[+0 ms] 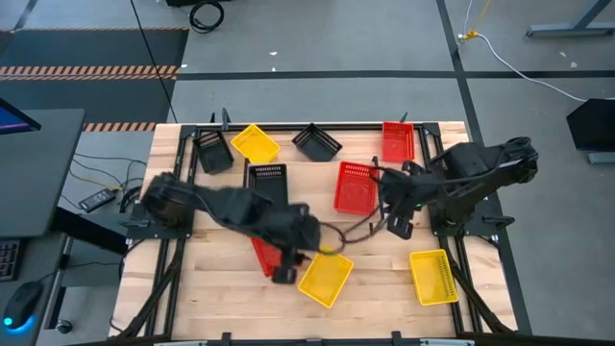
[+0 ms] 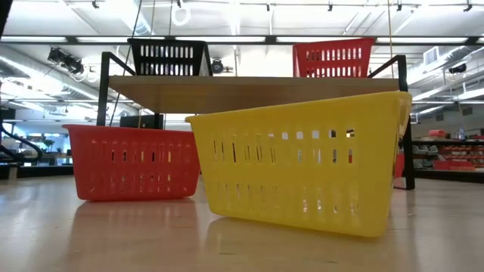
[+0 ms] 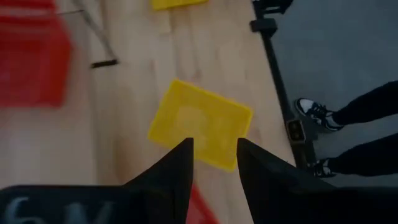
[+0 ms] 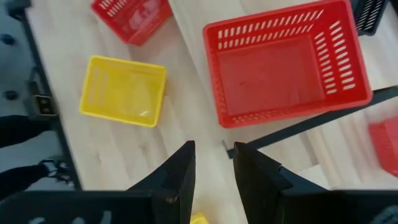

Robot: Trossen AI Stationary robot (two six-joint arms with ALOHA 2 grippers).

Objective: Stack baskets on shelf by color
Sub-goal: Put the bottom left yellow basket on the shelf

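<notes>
From my seat, working left to right across the light wooden worktop (image 1: 221,288): a black slotted plastic basket (image 1: 212,152) sits at the far left corner, a yellow mesh basket (image 1: 256,142) just beside it, and another black basket (image 1: 268,181) on the low wooden-topped shelf (image 2: 249,92).

My left gripper (image 1: 284,273) hangs over the near middle, above a red slotted basket (image 1: 263,255) that the arm mostly hides, with a yellow plastic basket (image 1: 325,277) just beside it. In the left wrist view its fingers (image 3: 180,167) stand a little apart with bare gap between them, grasping nothing.

A third black basket (image 1: 317,141) rests near the back edge. A red mesh basket (image 1: 356,186) sits on the shelf's right part, another red basket (image 1: 397,141) behind it.

My right gripper (image 4: 213,163) hovers just right of that shelf basket, fingers partly parted and empty. A yellow basket (image 1: 432,276) lies near the right front corner.

At the worktop's edge I see a person's legs and sneakers (image 3: 316,112).
</notes>
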